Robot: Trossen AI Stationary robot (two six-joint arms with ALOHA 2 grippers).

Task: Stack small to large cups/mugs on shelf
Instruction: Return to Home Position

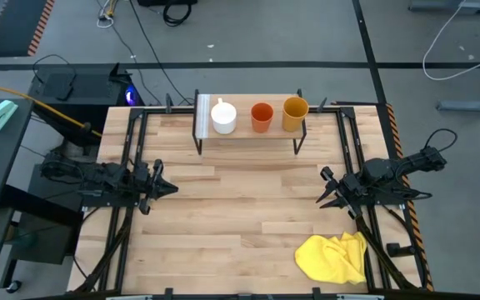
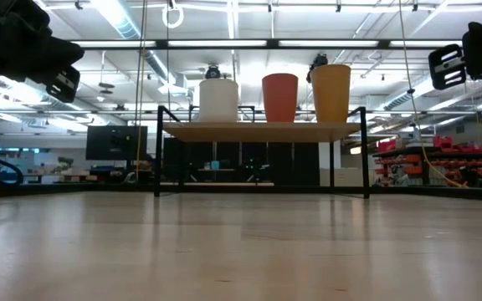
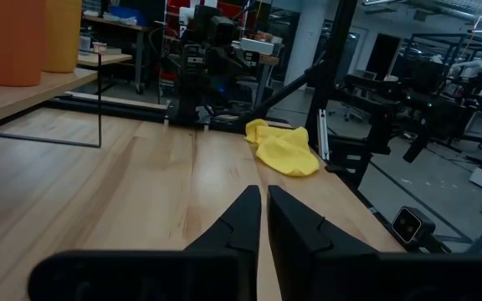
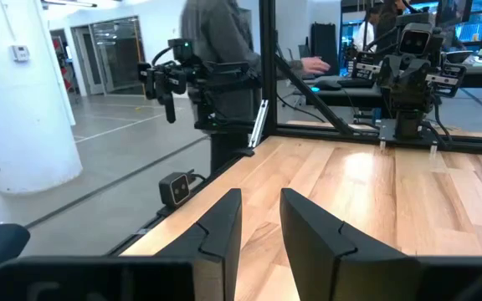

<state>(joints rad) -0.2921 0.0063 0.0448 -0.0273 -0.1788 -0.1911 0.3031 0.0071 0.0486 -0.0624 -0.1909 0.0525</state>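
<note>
Three cups: white mug (image 1: 223,117), orange-red cup (image 1: 262,117), yellow-orange cup (image 1: 295,113). One shelf (image 1: 248,134). One yellow cloth (image 1: 333,257).

A yellow cloth (image 1: 333,257) lay crumpled near one corner of the wooden worktop (image 1: 240,208). A person (image 4: 220,33) stood beyond the worktop's edge.

Top-down first: broad, even light on the tabletop (image 1: 240,217), no hotspots, and the shadows are soft and faint. The floor around it sits a shade dimmer. Down at table height it's backlit. Ceiling strip lights (image 2: 120,15) blaze behind the shelf (image 2: 262,131), the white mug (image 2: 218,100) nearly melts into that glare, and the near wood carries a pale sheen. Left wrist view: gentle reflections run along the planks and the yellow cloth (image 3: 284,149) is well lit. Right wrist view — the white pillar (image 4: 23,100) takes the brightest light, and the room beyond stays darker.
</note>
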